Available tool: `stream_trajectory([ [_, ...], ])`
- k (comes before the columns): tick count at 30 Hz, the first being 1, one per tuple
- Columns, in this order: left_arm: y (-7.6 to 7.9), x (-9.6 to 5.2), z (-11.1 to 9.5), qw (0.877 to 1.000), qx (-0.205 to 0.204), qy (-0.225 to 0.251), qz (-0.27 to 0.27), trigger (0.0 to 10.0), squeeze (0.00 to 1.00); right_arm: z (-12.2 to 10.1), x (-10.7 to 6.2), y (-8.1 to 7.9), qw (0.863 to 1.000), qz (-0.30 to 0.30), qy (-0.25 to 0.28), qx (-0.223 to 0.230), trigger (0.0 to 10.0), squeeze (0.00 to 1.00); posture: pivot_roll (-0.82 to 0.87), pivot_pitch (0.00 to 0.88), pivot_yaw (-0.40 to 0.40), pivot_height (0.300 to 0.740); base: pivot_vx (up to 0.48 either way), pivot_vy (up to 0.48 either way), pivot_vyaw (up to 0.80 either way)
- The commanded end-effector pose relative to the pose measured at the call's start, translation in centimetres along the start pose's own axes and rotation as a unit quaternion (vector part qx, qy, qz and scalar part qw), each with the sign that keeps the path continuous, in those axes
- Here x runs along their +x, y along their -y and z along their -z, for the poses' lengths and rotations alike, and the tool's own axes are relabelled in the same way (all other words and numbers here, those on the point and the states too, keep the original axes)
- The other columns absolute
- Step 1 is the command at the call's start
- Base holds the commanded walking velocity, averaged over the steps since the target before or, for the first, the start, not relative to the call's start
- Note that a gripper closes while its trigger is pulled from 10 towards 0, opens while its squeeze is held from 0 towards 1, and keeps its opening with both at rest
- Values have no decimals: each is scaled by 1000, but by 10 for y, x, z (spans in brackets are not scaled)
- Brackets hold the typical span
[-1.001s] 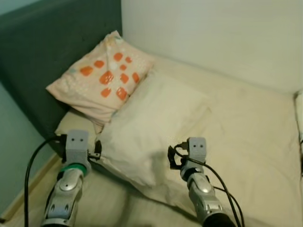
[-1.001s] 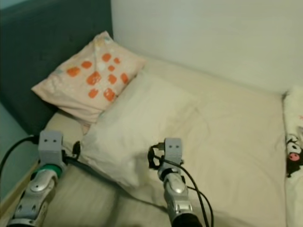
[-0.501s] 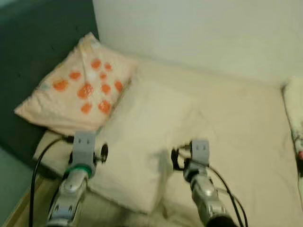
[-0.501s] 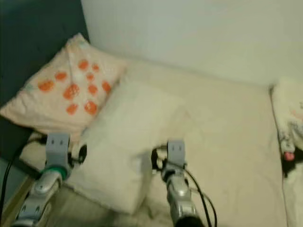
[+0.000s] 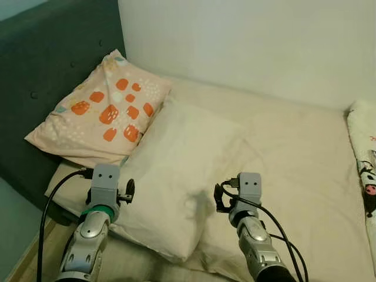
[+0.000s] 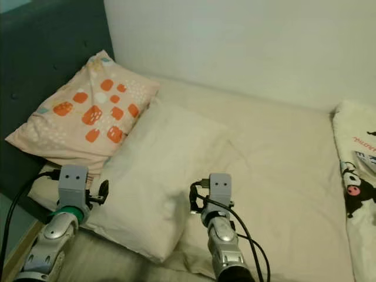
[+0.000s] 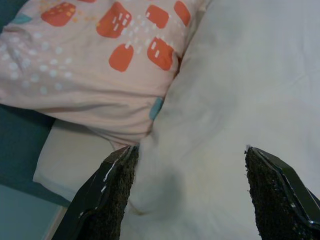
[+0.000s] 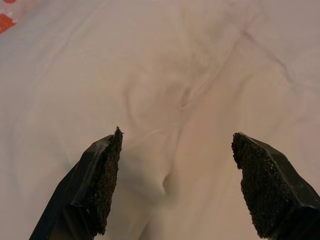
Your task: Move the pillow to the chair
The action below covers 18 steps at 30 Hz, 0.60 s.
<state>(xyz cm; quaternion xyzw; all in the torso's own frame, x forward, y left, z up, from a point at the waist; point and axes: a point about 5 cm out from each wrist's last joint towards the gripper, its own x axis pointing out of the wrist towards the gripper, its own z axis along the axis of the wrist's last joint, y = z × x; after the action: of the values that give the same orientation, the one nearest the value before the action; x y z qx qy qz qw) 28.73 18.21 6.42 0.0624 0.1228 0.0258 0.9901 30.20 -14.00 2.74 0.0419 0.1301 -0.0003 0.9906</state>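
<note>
On the bed (image 5: 294, 153), the cream pillow (image 5: 176, 176) is flanked by left gripper (image 7: 187, 192) and right gripper (image 8: 175, 187), both held wide apart, nothing grasped.

place: a bedroom in a home | clues: a bed (image 5: 294, 158) with a cream sheet, two pillows (image 5: 176, 170), a dark padded headboard (image 5: 53, 53), a cartoon blanket (image 6: 358, 176), a plain wall (image 5: 247, 41)

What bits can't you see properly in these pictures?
- The cartoon blanket: cut off by the right edge of the eye views.
- The cream pillow: its near-left side is partly covered by the left gripper.
- The orange-patterned pillow: its right side is tucked against the cream pillow.
</note>
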Motion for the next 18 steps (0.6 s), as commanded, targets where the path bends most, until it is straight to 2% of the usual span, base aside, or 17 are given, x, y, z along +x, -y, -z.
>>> stream_trajectory([
  [1,0,-1,7,1000,0,-18,-1,10000,0,6,-2,3,1000,7,-14,6,10000,0,144,26,43,740,0,0,0],
  [4,-7,0,5,1000,6,-8,-22,10000,0,4,-1,3,1000,7,-10,9,10000,0,145,31,41,740,0,0,0],
  [5,-13,1,2,999,7,3,-42,10000,0,4,-1,4,1000,6,-11,8,10000,0,146,32,38,736,0,0,0],
  [9,-16,1,0,999,8,9,-51,10000,0,4,-1,4,1000,5,-12,8,10000,0,146,32,38,724,0,0,0],
  [11,-30,3,-7,996,10,25,-90,10000,0,3,0,4,1000,4,-11,12,10000,0,148,31,34,709,0,0,0],
  [13,-34,4,-7,995,14,25,-100,10000,0,3,0,4,1000,5,-11,12,10000,0,148,31,34,699,0,0,0],
  [18,-36,3,-6,994,14,24,-101,10000,0,3,0,4,1000,4,-12,12,10000,0,150,32,32,674,0,0,0],
])
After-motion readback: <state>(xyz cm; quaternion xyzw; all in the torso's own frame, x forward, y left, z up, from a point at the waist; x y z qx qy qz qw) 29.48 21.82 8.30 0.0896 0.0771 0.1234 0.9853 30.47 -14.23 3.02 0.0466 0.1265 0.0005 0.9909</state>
